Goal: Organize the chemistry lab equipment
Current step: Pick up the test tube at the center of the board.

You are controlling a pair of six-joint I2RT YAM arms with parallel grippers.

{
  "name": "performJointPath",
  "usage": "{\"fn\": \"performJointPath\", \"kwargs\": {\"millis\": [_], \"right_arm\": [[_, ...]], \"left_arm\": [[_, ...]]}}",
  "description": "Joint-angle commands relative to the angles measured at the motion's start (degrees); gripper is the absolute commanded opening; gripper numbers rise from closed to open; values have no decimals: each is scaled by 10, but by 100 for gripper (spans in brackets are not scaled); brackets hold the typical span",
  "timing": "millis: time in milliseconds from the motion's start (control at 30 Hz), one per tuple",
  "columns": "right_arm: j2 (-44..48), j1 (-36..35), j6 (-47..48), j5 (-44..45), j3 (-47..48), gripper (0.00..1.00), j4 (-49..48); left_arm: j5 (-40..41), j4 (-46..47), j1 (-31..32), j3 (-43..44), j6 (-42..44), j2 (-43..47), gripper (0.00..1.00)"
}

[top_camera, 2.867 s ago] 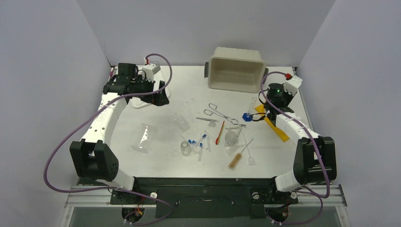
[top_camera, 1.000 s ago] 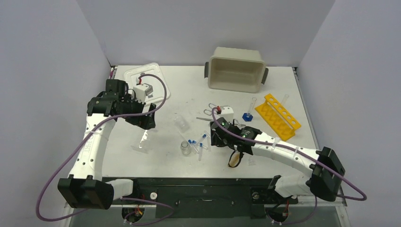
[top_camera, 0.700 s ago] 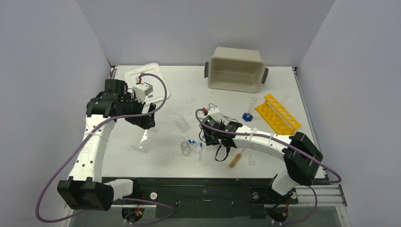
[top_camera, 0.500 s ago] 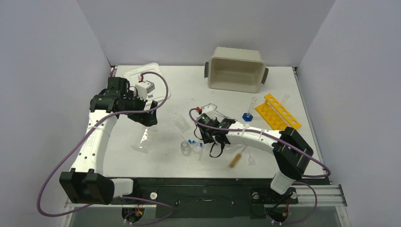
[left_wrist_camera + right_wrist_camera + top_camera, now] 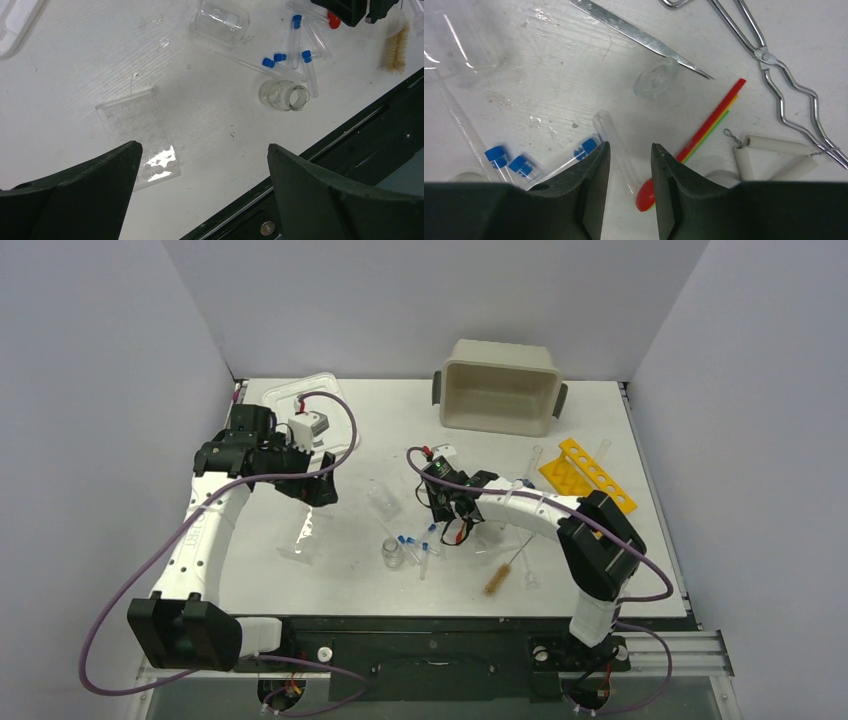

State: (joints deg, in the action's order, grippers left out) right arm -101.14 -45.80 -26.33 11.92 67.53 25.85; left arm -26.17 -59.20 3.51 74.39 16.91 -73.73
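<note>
The equipment lies in a loose cluster at the table's middle. My right gripper (image 5: pixel 452 518) is open with a narrow gap and hangs low over it. In the right wrist view the gripper (image 5: pixel 629 152) straddles a clear tube (image 5: pixel 616 150) lying on the table. Blue-capped tubes (image 5: pixel 589 146) lie to its left, a green-and-red spatula (image 5: pixel 709 122) to its right. Tweezers (image 5: pixel 639 37) and metal forceps (image 5: pixel 774 65) lie beyond. My left gripper (image 5: pixel 318 487) is wide open and empty (image 5: pixel 203 146) above a clear well plate (image 5: pixel 137 132). A glass vial (image 5: pixel 285 96) and a tipped beaker (image 5: pixel 220 22) lie nearby.
The beige tub (image 5: pixel 500 390) stands at the back middle, with a yellow tube rack (image 5: pixel 590 470) to its front right. A white lid (image 5: pixel 295 400) lies at the back left. A brown wire brush (image 5: pixel 497 580) lies near the front edge.
My right arm has swung from the yellow rack to the middle cluster, then drawn a little back and left. My left arm has come off the lid and now hangs over the well plate.
</note>
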Motion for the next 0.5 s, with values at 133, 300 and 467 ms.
{"fn": "performJointPath", "kwargs": {"millis": [133, 300, 467], "right_arm": [[-51, -5, 15, -31, 54, 32, -34], [-68, -3, 20, -24, 57, 32, -36], [-85, 1, 14, -22, 61, 32, -34]], "left_arm": [[-27, 23, 0, 28, -5, -7, 97], [-29, 23, 1, 31, -1, -6, 97], [-31, 30, 2, 22, 11, -6, 97]]}}
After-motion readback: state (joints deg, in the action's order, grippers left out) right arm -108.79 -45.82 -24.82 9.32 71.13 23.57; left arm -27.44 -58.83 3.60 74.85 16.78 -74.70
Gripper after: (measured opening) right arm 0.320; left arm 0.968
